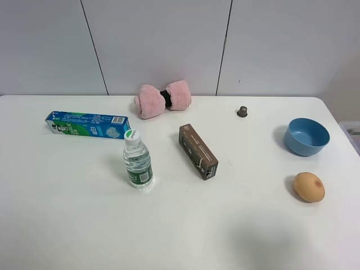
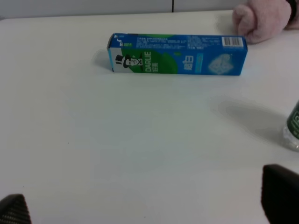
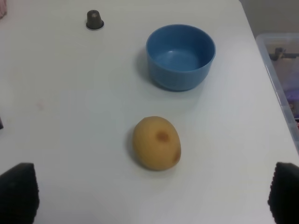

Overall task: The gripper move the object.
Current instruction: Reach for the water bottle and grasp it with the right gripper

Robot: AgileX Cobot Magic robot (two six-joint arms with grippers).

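The clear water bottle [image 1: 138, 160] with a white cap and green label stands upright on the white table, left of centre. Its lower edge shows at the border of the left wrist view [image 2: 294, 127]. My left gripper [image 2: 147, 205] is open and empty, its two dark fingertips [image 2: 280, 191] spread wide over bare table short of the bottle. My right gripper [image 3: 149, 196] is open and empty, its fingertips [image 3: 16, 191] wide apart in front of a yellow-brown egg-shaped object [image 3: 156, 142]. Neither arm shows in the exterior high view.
A blue-green toothpaste box [image 1: 87, 124] lies behind the bottle, also in the left wrist view [image 2: 177, 53]. A brown box [image 1: 198, 151] lies at the centre. A pink plush item [image 1: 163, 99], a small dark cap [image 1: 242, 111] and a blue bowl [image 1: 306, 136] stand farther back and right.
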